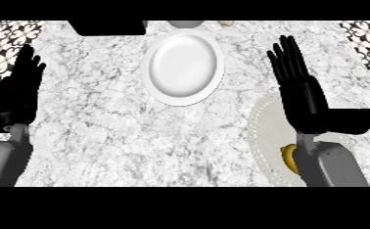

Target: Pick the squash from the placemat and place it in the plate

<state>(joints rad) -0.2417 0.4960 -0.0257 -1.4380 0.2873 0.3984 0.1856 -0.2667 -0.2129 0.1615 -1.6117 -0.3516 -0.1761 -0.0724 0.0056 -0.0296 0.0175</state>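
The right hand (303, 88) is hovering with fingers straight over the placemat (271, 130), holding nothing; the squash (289, 157) is lying half-hidden under its forearm, so it should be drawing back and lowering before curling; the left hand (22, 83) is resting open at the worktop's (108, 125) edge; the plate (184, 66) is waiting well apart.

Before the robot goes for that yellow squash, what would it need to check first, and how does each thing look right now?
1. Squash on placemat: ok, though the right forearm hides most of it.
2. Right hand free to grasp: ok, open, holding nothing.
3. Right hand over the squash: not ok, it is farther up the counter.
4. Plate free for the squash: ok, nothing on it.
5. Left hand out of the way: ok, resting open at the left edge.
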